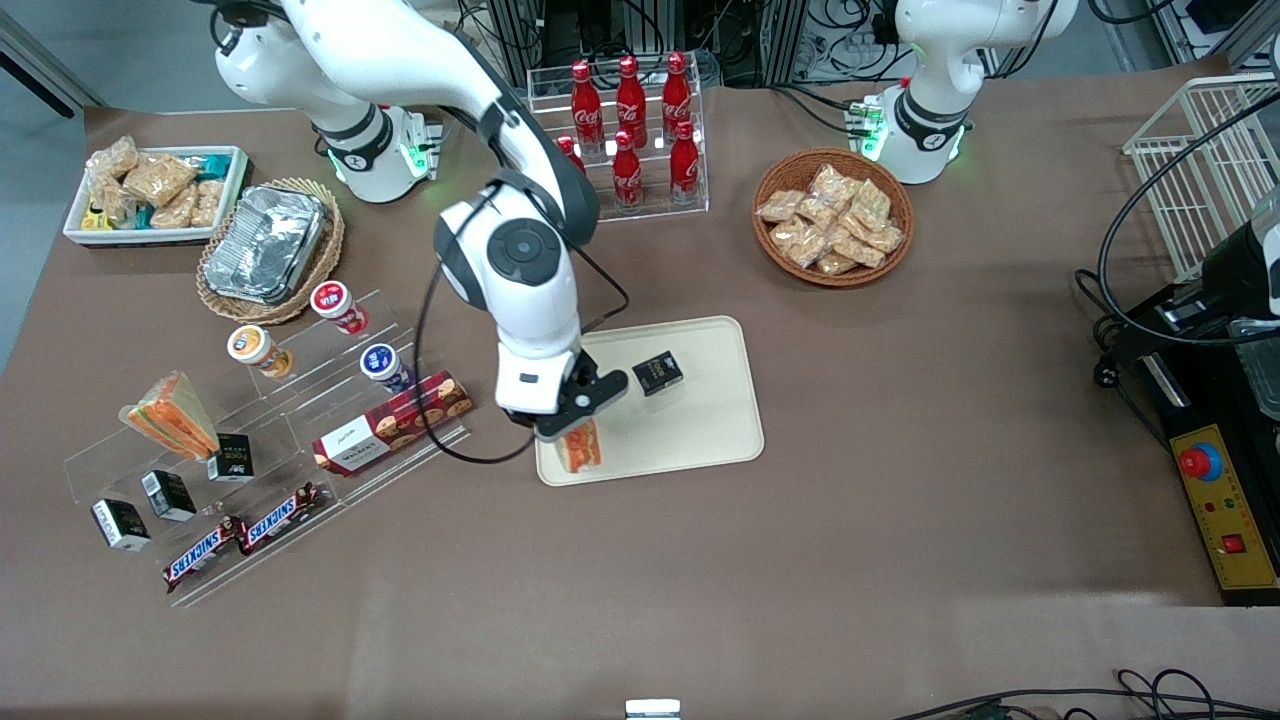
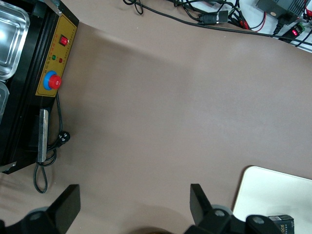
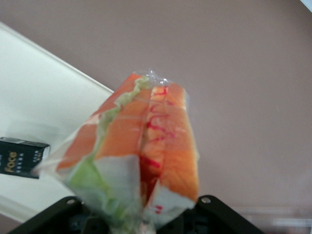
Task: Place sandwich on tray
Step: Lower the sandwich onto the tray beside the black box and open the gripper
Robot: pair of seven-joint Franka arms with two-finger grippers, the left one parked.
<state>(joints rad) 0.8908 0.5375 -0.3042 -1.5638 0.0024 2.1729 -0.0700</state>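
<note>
The sandwich (image 1: pixel 581 447), a clear-wrapped wedge with orange-toned bread, green lettuce and a red stripe, hangs from my gripper (image 1: pixel 566 428), which is shut on it. It is held high over the corner of the cream tray (image 1: pixel 700 420) nearest the front camera, at the working arm's end. In the right wrist view the sandwich (image 3: pixel 136 156) fills the frame, rising from the gripper (image 3: pixel 141 222), with the tray (image 3: pixel 44 97) and its rim beneath and brown table beside it. The sandwich hangs clear of the tray.
A small black box (image 1: pixel 657 373) lies on the tray, farther from the camera. An acrylic rack (image 1: pixel 300 440) toward the working arm's end holds a thicker orange sandwich (image 1: pixel 170 415), a cookie box (image 1: pixel 393 422), cups and Snickers bars. Cola bottles (image 1: pixel 630 130) and a snack basket (image 1: pixel 832 215) stand farther back.
</note>
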